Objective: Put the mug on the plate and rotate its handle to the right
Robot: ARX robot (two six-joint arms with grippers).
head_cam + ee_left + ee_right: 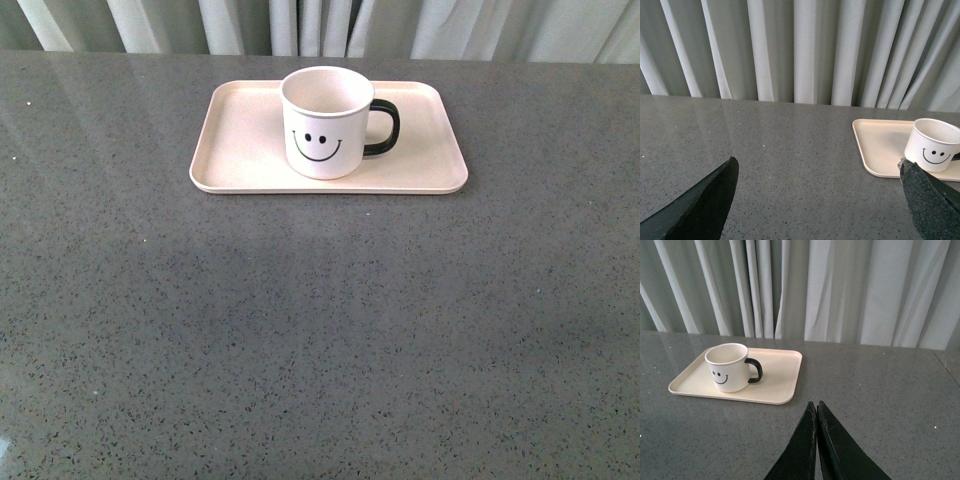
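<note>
The white mug (326, 123) with a black smiley face stands upright on the pale pink-cream plate (240, 150) at the far middle of the table. Its black handle (384, 128) points right. Neither arm shows in the front view. In the left wrist view my left gripper (817, 167) is open and empty above bare table, with the mug (931, 151) and plate (880, 145) off to one side. In the right wrist view my right gripper (816, 404) is shut on nothing, short of the plate (785, 375) and mug (729, 367), whose handle (756, 371) faces it.
The table is grey speckled stone (320, 330). Pale curtains (300, 25) hang along its far edge, right behind the plate.
</note>
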